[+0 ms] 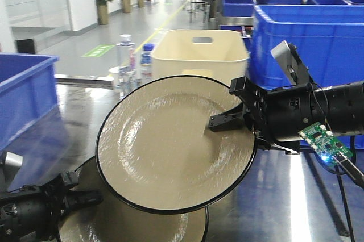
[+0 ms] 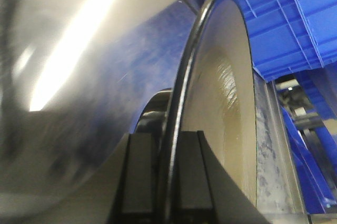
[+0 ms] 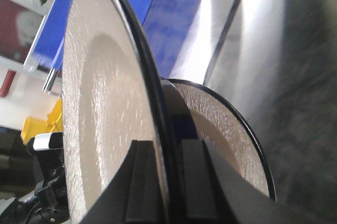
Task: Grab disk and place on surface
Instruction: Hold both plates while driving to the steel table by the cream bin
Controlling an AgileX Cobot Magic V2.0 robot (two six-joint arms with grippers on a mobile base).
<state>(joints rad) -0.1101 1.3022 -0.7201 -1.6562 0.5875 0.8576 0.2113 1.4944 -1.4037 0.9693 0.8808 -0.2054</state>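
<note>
Our right gripper [image 1: 211, 125] holds the upper disk [image 1: 165, 151] above the lower disk [image 1: 131, 225] in our left gripper [image 1: 95, 199]. A tub [image 1: 196, 54] stands behind, with bottles [image 1: 133, 66] to its left.

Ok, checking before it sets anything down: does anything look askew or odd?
The disk in the right gripper hangs steeply tilted, overlapping a second plate that the left gripper clamps by its rim. No damage or spill shows.

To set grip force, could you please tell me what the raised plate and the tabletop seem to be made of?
The disk in the right gripper: probably glazed ceramic or melamine; glossy beige face with rippled highlights, thin black rim. The surface: dark and mirror-glossy, perhaps polished metal or laminate; it reflects the blue crates.
</note>
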